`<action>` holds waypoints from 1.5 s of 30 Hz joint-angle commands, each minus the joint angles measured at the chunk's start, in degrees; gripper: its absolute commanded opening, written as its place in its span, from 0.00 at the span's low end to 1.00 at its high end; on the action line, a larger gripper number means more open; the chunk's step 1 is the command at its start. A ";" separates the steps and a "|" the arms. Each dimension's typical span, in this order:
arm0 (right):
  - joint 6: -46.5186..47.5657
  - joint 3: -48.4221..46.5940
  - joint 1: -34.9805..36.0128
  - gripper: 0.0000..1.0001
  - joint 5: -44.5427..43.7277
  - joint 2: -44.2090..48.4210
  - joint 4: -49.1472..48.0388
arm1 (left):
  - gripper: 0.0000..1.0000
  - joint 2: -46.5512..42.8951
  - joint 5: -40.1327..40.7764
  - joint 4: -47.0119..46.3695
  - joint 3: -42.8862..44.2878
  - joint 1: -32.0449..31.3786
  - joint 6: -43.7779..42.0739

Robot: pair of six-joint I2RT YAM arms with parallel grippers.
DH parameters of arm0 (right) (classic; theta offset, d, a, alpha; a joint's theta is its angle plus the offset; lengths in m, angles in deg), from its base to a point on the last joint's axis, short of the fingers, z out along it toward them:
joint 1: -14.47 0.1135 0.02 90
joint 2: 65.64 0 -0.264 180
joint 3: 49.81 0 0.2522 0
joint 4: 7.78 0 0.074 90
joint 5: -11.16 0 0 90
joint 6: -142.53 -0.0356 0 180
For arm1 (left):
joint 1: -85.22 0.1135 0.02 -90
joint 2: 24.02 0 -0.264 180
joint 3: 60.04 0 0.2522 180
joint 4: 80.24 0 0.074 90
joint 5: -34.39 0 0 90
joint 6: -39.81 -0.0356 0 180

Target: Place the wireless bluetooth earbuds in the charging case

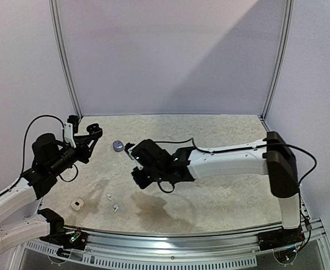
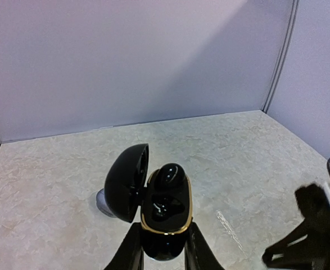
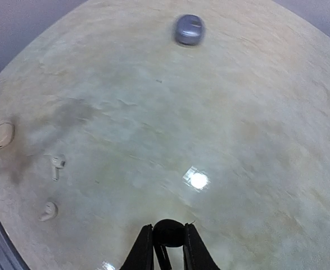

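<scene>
My left gripper is shut on the base of a black charging case with a gold rim, held up off the table. Its lid stands open to the left. One black earbud sits in the far slot, and the near slot shows bare and glossy. In the right wrist view my right gripper is shut on a small black earbud, well above the table. The top view shows the left gripper at the left and the right arm's wrist mid-table.
A lavender case lies shut on the table between the two grippers. A white case and two white earbuds lie near the front left. Walls enclose the table's back and sides.
</scene>
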 commanded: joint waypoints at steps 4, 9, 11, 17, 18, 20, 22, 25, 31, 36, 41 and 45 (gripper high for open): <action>-29.73 15.39 -2.78 0.09 -11.15 13.14 21.79 | 0.00 -0.41 -2.75 -2.83 -1.20 0.45 -0.24; -40.73 22.43 -2.87 0.10 -5.28 14.35 26.61 | 0.00 -0.64 -2.83 -2.73 -1.20 0.35 -0.16; -43.29 24.60 -2.84 0.10 -3.18 14.25 26.10 | 0.00 -0.56 -3.10 -2.72 -1.13 0.35 -0.13; -45.27 25.90 -2.90 0.13 0.59 12.92 25.22 | 0.00 -0.36 -3.50 -2.81 -1.19 0.32 -0.04; -45.26 25.81 -2.90 0.14 0.98 12.73 25.32 | 0.00 -0.45 -3.49 -2.75 -1.20 0.31 -0.06; -45.26 25.66 -2.86 0.20 1.93 12.29 25.53 | 0.00 -0.47 -3.42 -2.72 -1.04 0.36 -0.09; -45.41 25.64 -2.84 0.27 2.75 12.05 26.07 | 0.00 -0.42 -3.29 -2.73 -1.07 0.32 -0.15; -45.33 25.83 -2.93 0.32 3.79 11.89 26.63 | 0.00 -0.47 -3.33 -2.81 -1.07 0.36 -0.06; -40.12 20.60 -4.95 0.56 6.17 11.97 33.19 | 0.00 -0.38 -3.48 -2.65 -1.05 0.36 -0.14; -31.45 8.98 -9.87 0.79 16.38 9.78 43.50 | 0.00 -0.14 -3.81 -2.87 -1.12 0.33 -0.06; -29.07 0.60 -13.48 0.72 24.15 4.25 56.21 | 0.00 -0.28 -3.92 -2.70 -1.07 0.33 -0.26; -31.42 -0.66 -14.91 0.65 25.02 0.88 56.08 | 0.00 -0.13 -4.00 -2.72 -0.94 0.36 -0.32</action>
